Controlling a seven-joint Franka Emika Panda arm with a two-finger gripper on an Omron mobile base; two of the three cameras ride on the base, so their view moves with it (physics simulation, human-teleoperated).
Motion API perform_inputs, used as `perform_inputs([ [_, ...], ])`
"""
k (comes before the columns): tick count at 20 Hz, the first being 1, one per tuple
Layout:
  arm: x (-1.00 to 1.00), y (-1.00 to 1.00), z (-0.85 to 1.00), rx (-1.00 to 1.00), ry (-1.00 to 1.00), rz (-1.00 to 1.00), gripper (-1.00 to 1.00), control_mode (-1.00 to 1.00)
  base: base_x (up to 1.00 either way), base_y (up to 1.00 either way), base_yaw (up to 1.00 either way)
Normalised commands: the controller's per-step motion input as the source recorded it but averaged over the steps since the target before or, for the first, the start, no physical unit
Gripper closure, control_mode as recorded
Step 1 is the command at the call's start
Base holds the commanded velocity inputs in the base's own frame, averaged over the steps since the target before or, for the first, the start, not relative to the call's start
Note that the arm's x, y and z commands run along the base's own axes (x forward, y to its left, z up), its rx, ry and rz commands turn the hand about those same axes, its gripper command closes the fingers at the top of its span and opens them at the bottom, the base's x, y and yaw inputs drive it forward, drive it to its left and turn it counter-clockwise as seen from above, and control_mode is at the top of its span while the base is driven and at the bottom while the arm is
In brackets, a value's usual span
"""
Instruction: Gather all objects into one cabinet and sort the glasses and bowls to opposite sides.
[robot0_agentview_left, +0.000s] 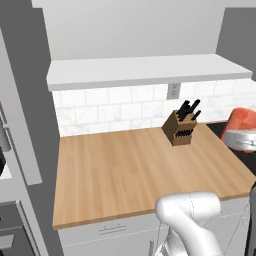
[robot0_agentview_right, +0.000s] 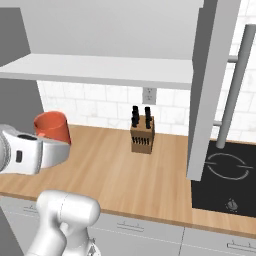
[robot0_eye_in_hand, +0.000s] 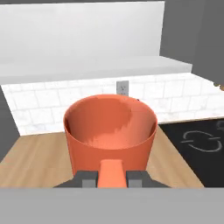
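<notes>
Right in front of your hand camera is the orange-red cup. Your fingers are closed tight on its handle, one dark tip on each side of it. The cup stands upright in your grip, and you can look down into it. There is nothing inside.

Let the knife block be your landmark. It sits on the wooden counter, close to the white tile wall at the back. In the right base view your cup is up in the air, well to the left of the knife block and nearer to you. It does not touch the counter. In the left base view the cup is on the other side, to the right of the knife block, by the edge of the picture.

Above the knife block runs the white shelf board of the cabinet. To the right of the knife block hangs the tall grey door, swung open, with its long bar handle. Past the door, the black stove top lies flat in the counter. On the tile wall just above the knife block is a small wall socket.
</notes>
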Motion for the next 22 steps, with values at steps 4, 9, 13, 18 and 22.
perform_inputs([
  [4, -0.86, 0.0, -0.35, 0.0, 0.31, 0.0, 1.0, -1.0, 0.0, 0.0, 0.0],
  [9, -0.74, 0.0, -0.22, 0.0, 0.2, -0.01, 1.0, -1.0, 0.0, 0.0, 0.0],
  [13, -0.61, 0.0, -0.19, 0.0, 0.09, 0.0, 1.0, 1.0, -0.21, 0.01, 0.0],
  [18, 0.0, 0.0, 0.0, 0.0, 0.0, 0.0, 1.0, 1.0, -0.95, 0.0, 0.0],
  [22, 0.0, 0.0, 0.0, 0.0, 0.0, 0.0, 1.0, 1.0, -0.91, 0.0, 0.0],
])
